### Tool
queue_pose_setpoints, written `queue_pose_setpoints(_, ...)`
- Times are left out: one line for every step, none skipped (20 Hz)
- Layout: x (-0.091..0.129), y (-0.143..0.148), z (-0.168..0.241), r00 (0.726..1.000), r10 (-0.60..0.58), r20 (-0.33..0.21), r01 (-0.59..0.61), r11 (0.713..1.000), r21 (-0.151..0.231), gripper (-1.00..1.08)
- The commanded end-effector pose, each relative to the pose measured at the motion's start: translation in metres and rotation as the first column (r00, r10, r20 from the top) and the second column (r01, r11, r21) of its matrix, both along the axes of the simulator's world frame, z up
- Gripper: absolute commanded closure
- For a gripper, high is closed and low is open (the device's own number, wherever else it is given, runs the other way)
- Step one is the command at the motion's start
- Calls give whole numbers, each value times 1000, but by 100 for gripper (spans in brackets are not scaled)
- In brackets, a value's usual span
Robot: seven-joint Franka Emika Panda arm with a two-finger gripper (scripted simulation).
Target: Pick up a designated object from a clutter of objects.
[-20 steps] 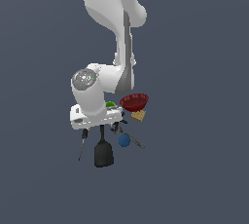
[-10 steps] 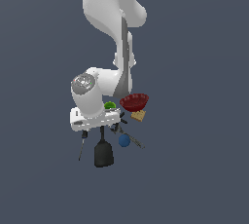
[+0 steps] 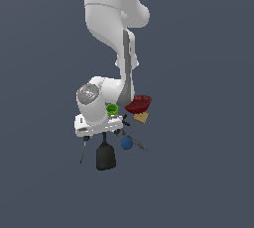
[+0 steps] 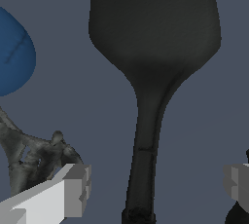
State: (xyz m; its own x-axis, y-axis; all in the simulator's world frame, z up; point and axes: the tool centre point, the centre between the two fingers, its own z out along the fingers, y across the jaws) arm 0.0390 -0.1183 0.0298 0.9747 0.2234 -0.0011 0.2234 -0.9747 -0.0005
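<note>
— Wrist view says how far along?
— Only lined up, I judge. The claw (image 4: pixel 155 189) is spread wide, its fingers (image 4: pixel 73 189) astride the spatula (image 4: pixel 153 47), not touching; closing and lifting remain.
— And the spatula itself?
— Black, flat on the floor beside the blue ball (image 4: pixel 14 52): broad rounded blade, thin neck, narrow handle.

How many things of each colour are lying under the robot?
Red: 1, the bowl
Green: 1, the cup
Blue: 1, the ball
Tan: 1, the cracker
Black: 2, the spatula and the clamp
Dark thin tool: 1, the screwdriver, handle colour unclear
Grey: 1, the wrench-like tool
Total: 8
</note>
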Motion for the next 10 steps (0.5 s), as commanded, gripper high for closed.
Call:
queue_pose_setpoints(0, 0, -9, 1000, 0, 1, 0, 1000, 0, -92)
queue_pose_setpoints(1, 0, -11, 1000, 0, 1, 0, 1000, 0, -92)
queue_pose_setpoints(1, 0, -12, 1000, 1, 1, -1, 1000, 0, -92)
queue_pose_setpoints(1, 0, -13, 1000, 1, 1, -1, 1000, 0, -92)
queue_pose_setpoints(1, 0, -13, 1000, 1, 1, -1, 1000, 0, -92)
queue_pose_setpoints(1, 0, -13, 1000, 1, 1, -1, 1000, 0, 108)
queue_pose_setpoints(1, 0, -13, 1000, 1, 1, -1, 1000, 0, 108)
queue_pose_setpoints(1, 0, -13, 1000, 1, 1, -1, 1000, 0, 108)
queue_pose_setpoints(1, 0, -13, 1000, 1, 1, -1, 1000, 0, 108)
queue_pose_setpoints(1, 0, -13, 1000, 1, 1, -1, 1000, 0, 108)
